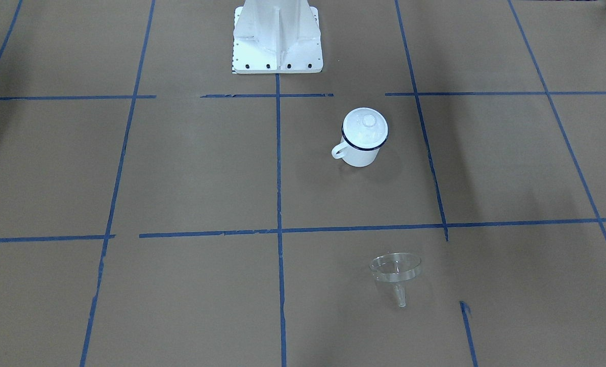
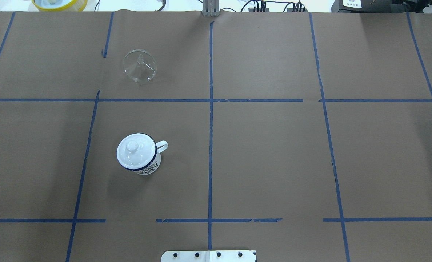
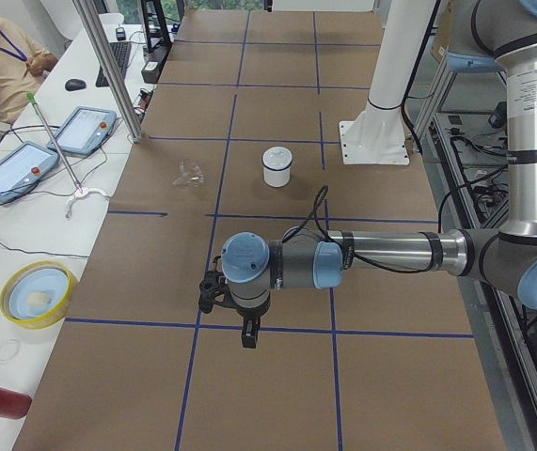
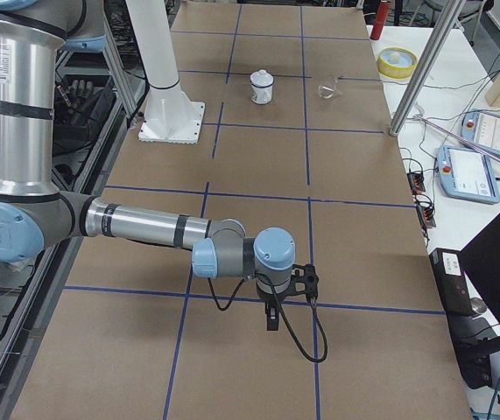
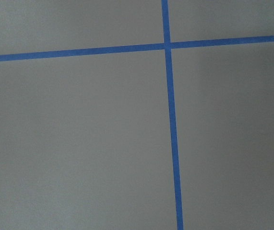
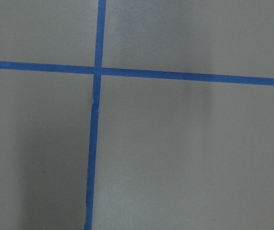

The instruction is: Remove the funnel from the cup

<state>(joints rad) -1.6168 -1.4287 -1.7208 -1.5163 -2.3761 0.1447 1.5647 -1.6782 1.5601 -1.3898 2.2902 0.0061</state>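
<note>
Left gripper point(image 3: 247, 331) hangs well off from cup point(image 2: 139, 155), holding nothing; opening can't be told. Same for right gripper point(image 4: 271, 317), farther off. Funnel point(image 2: 139, 66) lies out, well beyond cup, stem pointing away. Left arm looks nearer.

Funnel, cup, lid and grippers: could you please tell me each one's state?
funnel: out of the cup, tipped on the table.
cup: upright, covered.
lid: seated on the cup.
left gripper: over bare table; open or shut, cannot tell.
right gripper: same.
</note>
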